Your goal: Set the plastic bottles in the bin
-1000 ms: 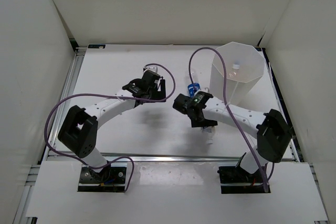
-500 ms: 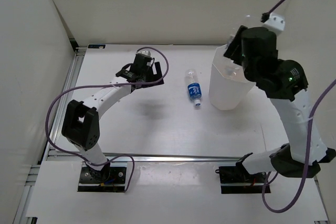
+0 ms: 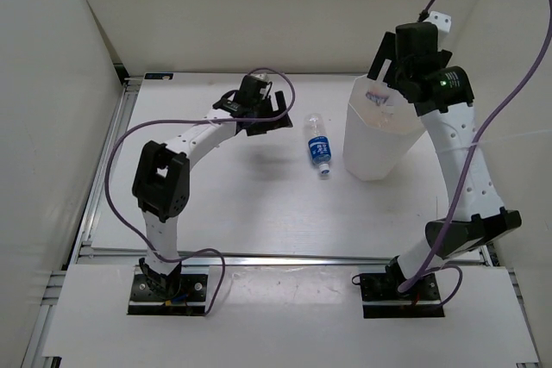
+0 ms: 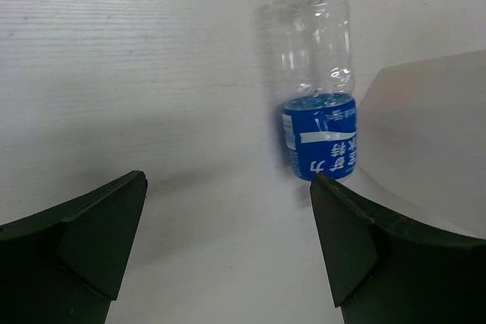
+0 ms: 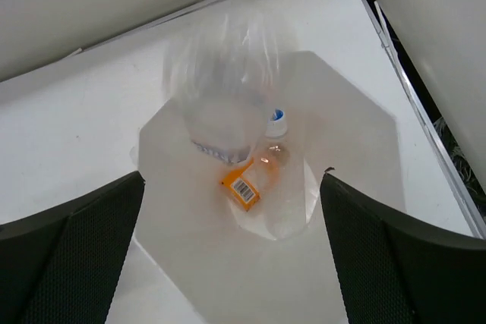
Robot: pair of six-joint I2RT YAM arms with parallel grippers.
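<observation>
The blue-label bottle (image 4: 319,111) lies on the desk (image 3: 241,204) beside the bin (image 3: 371,152), facing our wide-open left end effector (image 4: 228,187); it looks light, slick, crushable, so we'd pinch its labelled middle. Our right end effector (image 5: 231,180) gapes above the bin

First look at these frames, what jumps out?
The right gripper hangs open high over the bin. A motion-blurred clear bottle is at the bin's mouth and an orange bottle lies at its bottom. On the table, just left of the bin, lies a blue-label bottle, with the open left gripper pointed at it but not touching.
</observation>
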